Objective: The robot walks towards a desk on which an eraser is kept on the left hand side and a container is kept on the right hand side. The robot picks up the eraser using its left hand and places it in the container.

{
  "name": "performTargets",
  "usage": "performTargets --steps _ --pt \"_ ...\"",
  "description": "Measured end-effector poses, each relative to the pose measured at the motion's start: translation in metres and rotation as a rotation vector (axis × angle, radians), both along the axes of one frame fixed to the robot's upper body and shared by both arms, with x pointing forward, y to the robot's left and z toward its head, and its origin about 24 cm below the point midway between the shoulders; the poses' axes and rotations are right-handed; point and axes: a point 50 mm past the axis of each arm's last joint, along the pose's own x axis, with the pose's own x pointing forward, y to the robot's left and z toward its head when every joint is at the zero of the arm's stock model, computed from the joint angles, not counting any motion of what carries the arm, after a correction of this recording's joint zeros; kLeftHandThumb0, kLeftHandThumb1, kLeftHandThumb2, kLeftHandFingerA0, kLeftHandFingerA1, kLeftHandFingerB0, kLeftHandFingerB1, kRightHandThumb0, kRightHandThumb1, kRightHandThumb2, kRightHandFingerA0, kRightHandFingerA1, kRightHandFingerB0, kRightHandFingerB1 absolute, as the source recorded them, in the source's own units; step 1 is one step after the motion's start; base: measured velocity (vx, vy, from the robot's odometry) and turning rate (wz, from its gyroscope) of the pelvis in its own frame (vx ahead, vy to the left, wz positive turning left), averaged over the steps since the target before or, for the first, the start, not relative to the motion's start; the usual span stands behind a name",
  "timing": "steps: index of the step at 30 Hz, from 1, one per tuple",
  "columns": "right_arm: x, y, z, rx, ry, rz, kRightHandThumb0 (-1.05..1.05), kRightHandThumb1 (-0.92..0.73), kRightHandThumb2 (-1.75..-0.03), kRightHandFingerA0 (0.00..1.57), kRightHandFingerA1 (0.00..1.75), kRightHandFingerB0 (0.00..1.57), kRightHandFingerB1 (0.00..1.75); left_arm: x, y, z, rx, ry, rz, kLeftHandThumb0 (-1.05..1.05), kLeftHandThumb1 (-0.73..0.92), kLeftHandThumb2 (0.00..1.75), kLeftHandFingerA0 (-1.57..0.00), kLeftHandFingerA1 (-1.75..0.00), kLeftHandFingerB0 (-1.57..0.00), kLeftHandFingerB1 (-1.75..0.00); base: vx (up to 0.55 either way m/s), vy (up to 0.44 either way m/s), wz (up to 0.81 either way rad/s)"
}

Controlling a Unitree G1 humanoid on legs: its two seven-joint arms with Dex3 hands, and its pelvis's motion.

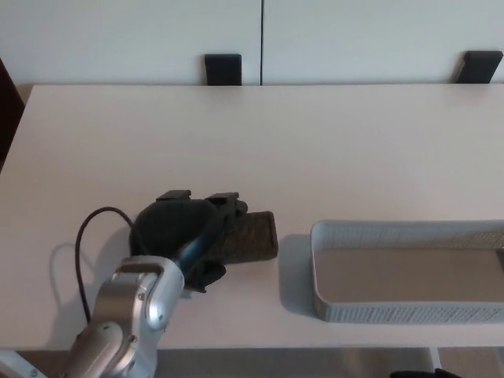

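No brand, label or writing readable on anything in frame.

Tray, lower right of frame: pale grey, textured walls, rectangular, open top. Inside bare, flat floor showing, nothing in it. Right end runs off the frame edge; a small dark patch at that edge, too little of it to identify. Tray casts a shadow to its left on the desk.

Eraser, lower centre-left: dark, speckled block lying on the desk, just left of the tray and apart from it, a strip of desk between. Only its right end shows; the rest is covered by the left hand.

Left hand: black, sits over the eraser's left part, fingers curled across its top edge, another digit showing below near the front side. Looks closed around the eraser, though the contact underneath is hidden. Eraser appears to be on the desk surface; cannot tell if it is lifted at all.

Silver forearm enters from lower left, cut off by the bottom edge. A black cable loops out to the left of the wrist.

Right hand not in frame.

Far edge of desk, top of frame: two small dark brackets, one upper centre-left, one at upper right corner, partly cut off. Pale wall panels behind, one vertical seam.
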Motion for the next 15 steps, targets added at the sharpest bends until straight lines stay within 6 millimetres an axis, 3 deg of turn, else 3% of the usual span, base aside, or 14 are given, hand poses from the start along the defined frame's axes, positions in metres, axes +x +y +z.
performTargets --steps 1,2,5,6,7,9,10,11,13,14,15 --pt "0.0 0.0 0.0 -0.005 0.0 0.004 -0.36 -0.52 -0.55 0.65 0.42 0.51 0.4 -0.001 0.001 0.0 -0.031 -0.003 0.019 -0.2 0.88 0.53 -0.48 -1.6 -0.46 -1.03 0.0 0.0 0.0" --pt "0.0 0.0 0.0 -0.005 0.001 0.005 -0.36 -0.53 -0.55 0.66 0.43 0.51 0.4 -0.001 0.002 0.0 -0.069 -0.002 0.042 -0.2 0.84 0.57 -0.51 -1.57 -0.47 -1.09 0.0 0.0 0.0" --pt "0.0 0.0 0.0 -0.006 0.002 0.006 -0.37 -0.52 -0.55 0.66 0.43 0.51 0.41 0.0 0.004 0.004 -0.176 -0.008 0.1 -0.23 0.84 0.58 -0.51 -1.57 -0.48 -1.13 0.0 0.0 0.0" --pt "0.0 0.0 0.0 -0.006 0.002 0.006 -0.37 -0.52 -0.55 0.66 0.43 0.51 0.4 0.002 0.005 0.007 -0.209 -0.016 0.118 -0.23 0.83 0.61 -0.56 -1.54 -0.56 -1.04 0.0 0.0 0.0" --pt "0.0 0.0 0.0 -0.006 0.002 0.006 -0.37 -0.52 -0.55 0.65 0.43 0.5 0.41 0.002 0.006 0.009 -0.231 -0.023 0.128 -0.36 0.72 0.75 -0.67 -1.32 -0.66 -0.75 0.0 0.0 0.0" --pt "0.001 0.0 0.0 -0.007 0.001 0.007 -0.38 -0.52 -0.55 0.66 0.43 0.51 0.4 0.005 0.009 0.019 -0.31 -0.052 0.161 -0.24 0.8 0.66 -0.7 -1.41 -0.71 -0.8 0.0 0.0 0.0" --pt "0.001 0.001 0.0 -0.007 0.001 0.008 -0.37 -0.52 -0.55 0.66 0.43 0.51 0.41 0.006 0.01 0.022 -0.334 -0.061 0.169 -0.23 0.84 0.65 -0.68 -1.53 -0.58 -1.17 0.0 0.0 0.0" --pt "0.001 0.001 0.0 -0.008 0.0 0.01 -0.37 -0.52 -0.55 0.66 0.43 0.51 0.41 0.008 0.011 0.028 -0.372 -0.08 0.176 -0.24 0.85 0.61 -0.63 -1.69 -0.52 -1.27 0.0 0.0 0.0" --pt "0.002 0.0 0.001 -0.013 -0.002 0.013 -0.36 -0.52 -0.55 0.66 0.43 0.51 0.41 0.01 0.008 0.043 -0.429 -0.124 0.162 -0.23 0.85 0.59 -0.59 -1.72 -0.5 -1.26 0.0 0.0 0.0" --pt "0.003 0.0 0.001 -0.016 -0.003 0.016 -0.37 -0.52 -0.55 0.66 0.43 0.51 0.41 0.011 0.004 0.054 -0.455 -0.157 0.141 -0.22 0.85 0.58 -0.6 -1.68 -0.57 -1.08 0.0 0.0 0.0" --pt "0.003 0.0 0.001 -0.018 -0.003 0.018 -0.37 -0.52 -0.55 0.66 0.43 0.51 0.41 0.012 0.001 0.062 -0.47 -0.178 0.117 -0.21 0.83 0.59 -0.6 -1.65 -0.61 -1.03 0.0 0.0 0.0"
